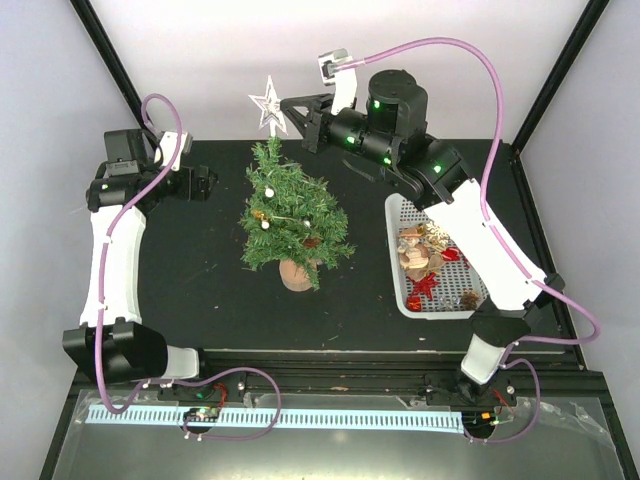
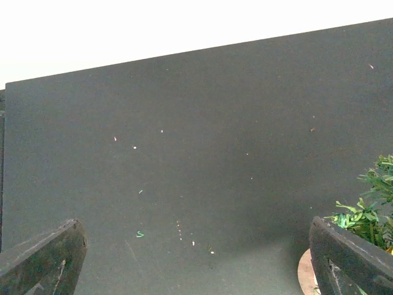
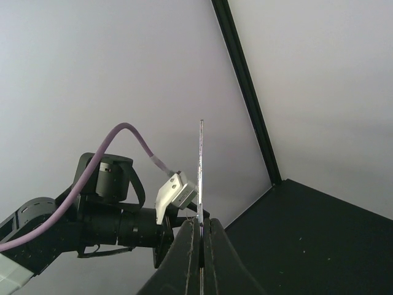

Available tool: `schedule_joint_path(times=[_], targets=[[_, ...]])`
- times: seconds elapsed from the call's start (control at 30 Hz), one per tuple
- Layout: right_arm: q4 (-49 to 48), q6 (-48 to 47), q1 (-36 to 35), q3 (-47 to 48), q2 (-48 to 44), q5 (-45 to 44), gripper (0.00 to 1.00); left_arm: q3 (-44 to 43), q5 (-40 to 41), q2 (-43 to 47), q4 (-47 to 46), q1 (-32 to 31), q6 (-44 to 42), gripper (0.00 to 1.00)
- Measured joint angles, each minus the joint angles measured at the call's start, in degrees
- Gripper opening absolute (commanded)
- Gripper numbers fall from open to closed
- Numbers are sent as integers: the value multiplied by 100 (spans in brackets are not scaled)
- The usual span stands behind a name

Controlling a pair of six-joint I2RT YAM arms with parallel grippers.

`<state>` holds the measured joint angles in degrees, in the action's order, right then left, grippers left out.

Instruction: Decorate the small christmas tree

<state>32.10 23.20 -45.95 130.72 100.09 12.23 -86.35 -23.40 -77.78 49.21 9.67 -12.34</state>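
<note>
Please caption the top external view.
Right gripper holds a white star near the top of the small christmas tree.

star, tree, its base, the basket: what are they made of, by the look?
star: silvery-white; edge-on in the right wrist view it is a thin flat sheet. Probably card or plastic, cannot tell which.
small christmas tree: dark green bristly needles, likely synthetic.
base: light tan round stump, looks like wood.
basket: white mesh walls, looks like moulded plastic.
</note>
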Motion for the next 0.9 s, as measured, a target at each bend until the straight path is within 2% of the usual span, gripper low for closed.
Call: schedule_joint_path(times=[0.57, 0.9], targets=[[-518, -127, -85, -892, -483, 9, 1, 0, 17, -28, -129, -4, 59, 99], [-1043, -326, -94, -1458, -695, 2, 5, 0, 33, -109, -131, -46, 66, 99]])
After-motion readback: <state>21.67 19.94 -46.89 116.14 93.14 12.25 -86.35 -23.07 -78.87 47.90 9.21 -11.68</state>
